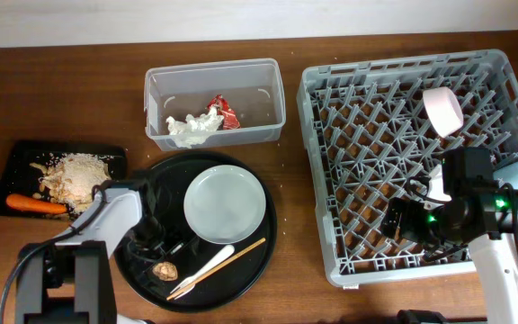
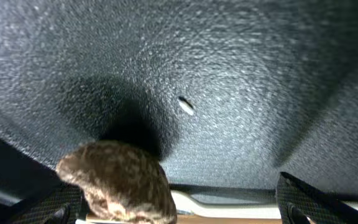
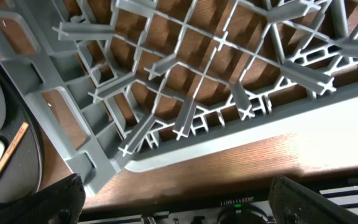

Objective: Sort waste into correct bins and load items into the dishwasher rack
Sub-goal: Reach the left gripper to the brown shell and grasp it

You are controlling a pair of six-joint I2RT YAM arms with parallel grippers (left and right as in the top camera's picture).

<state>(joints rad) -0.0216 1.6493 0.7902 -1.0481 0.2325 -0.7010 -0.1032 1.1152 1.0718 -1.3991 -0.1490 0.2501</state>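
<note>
One brown lump between left pincer fingers

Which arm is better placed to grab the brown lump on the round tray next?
Left. The left gripper, open, hovers at the small brown lump on the round black tray; the right gripper is away over the dishwasher rack.
</note>
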